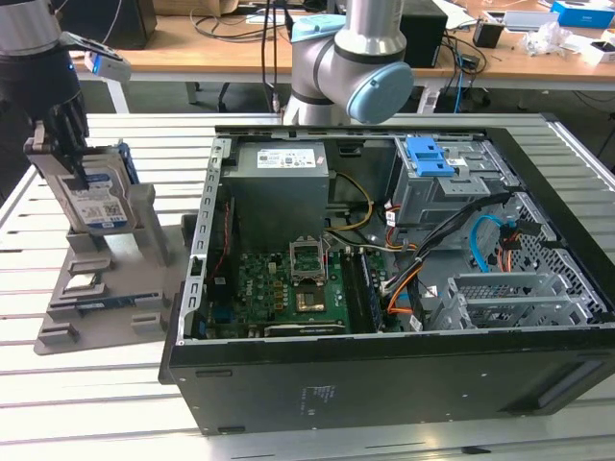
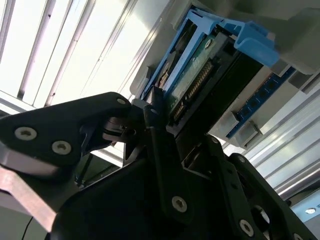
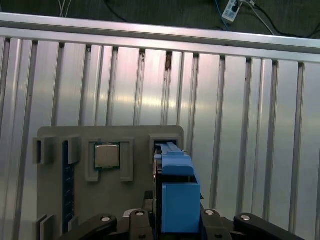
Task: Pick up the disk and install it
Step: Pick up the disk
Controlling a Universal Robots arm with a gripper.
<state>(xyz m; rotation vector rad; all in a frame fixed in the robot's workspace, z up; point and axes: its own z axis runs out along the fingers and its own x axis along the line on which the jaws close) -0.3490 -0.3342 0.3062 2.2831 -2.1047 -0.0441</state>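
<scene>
The disk (image 1: 96, 204), silver with a white-and-blue label in a blue carrier frame, stands upright on edge in a grey stand (image 1: 106, 288) at the exterior view's left. My gripper (image 1: 65, 144) comes down on its top from above, with a black finger on each side, shut on it. In the first wrist view the blue carrier of the disk (image 3: 177, 195) sits between the fingers of the gripper (image 3: 175, 216). The second wrist view shows the disk (image 2: 200, 80) connector end, with the gripper (image 2: 167, 122) pinching its edge. The disk is not yet lifted off the stand.
An open black computer case (image 1: 384, 375) lies at the middle and the exterior view's right, with a grey power supply (image 1: 279, 182) and a drive cage with a blue latch (image 1: 430, 156). The arm's base (image 1: 351, 67) stands behind it. A processor chip (image 3: 107, 155) rests in the stand.
</scene>
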